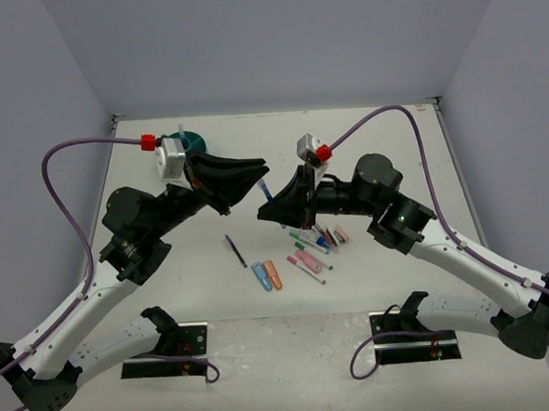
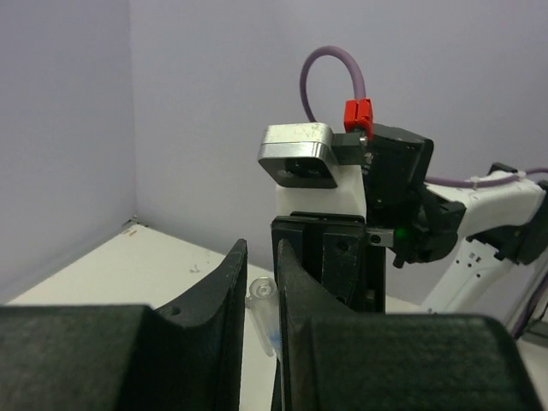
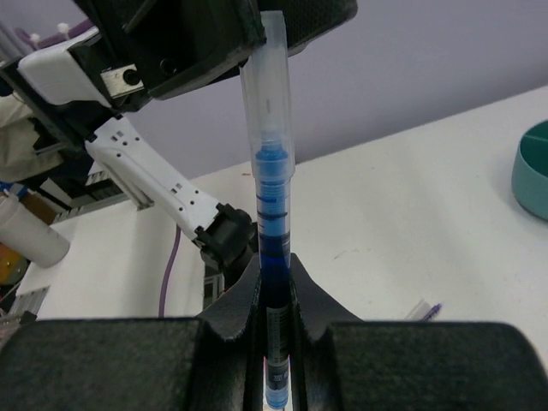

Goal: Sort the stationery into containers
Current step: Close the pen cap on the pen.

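Pen (image 3: 272, 214) bridges two arms above the counter (image 1: 393, 161): right end effector (image 3: 274, 295) clamped low on it, left end effector (image 2: 259, 282) clamped on its clear cap (image 3: 272, 86), likely a handover toward the tub (image 1: 185, 138) at eleven o'clock.

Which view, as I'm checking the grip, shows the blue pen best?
Right wrist: the pen stands mid-frame, barrel clamped in the right gripper, clear cap upward. Left wrist shows only the cap's tip between the fingers of the left gripper. Top external shows just a short sliver between both grippers.
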`<action>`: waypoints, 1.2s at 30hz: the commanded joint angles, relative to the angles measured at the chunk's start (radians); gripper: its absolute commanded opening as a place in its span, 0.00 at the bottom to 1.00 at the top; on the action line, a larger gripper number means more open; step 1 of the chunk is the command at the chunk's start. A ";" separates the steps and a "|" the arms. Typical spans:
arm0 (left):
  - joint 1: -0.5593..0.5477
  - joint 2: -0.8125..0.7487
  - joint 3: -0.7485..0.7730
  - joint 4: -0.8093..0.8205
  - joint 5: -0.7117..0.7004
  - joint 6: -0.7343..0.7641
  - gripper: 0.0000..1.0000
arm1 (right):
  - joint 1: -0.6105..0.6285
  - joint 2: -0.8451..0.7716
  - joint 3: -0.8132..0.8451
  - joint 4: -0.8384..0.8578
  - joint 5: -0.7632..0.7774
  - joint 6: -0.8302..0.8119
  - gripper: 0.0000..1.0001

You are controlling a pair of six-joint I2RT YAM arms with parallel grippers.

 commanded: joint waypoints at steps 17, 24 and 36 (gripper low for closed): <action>-0.019 0.010 -0.291 -0.067 -0.018 -0.145 0.00 | -0.052 0.270 0.678 -0.048 0.232 0.019 0.00; -0.018 -0.016 -0.096 -0.237 -0.088 -0.114 0.00 | -0.042 0.197 0.392 0.025 -0.052 -0.029 0.00; -0.018 0.048 0.126 -0.229 -0.087 -0.036 0.67 | -0.037 0.059 0.120 -0.003 -0.162 -0.059 0.00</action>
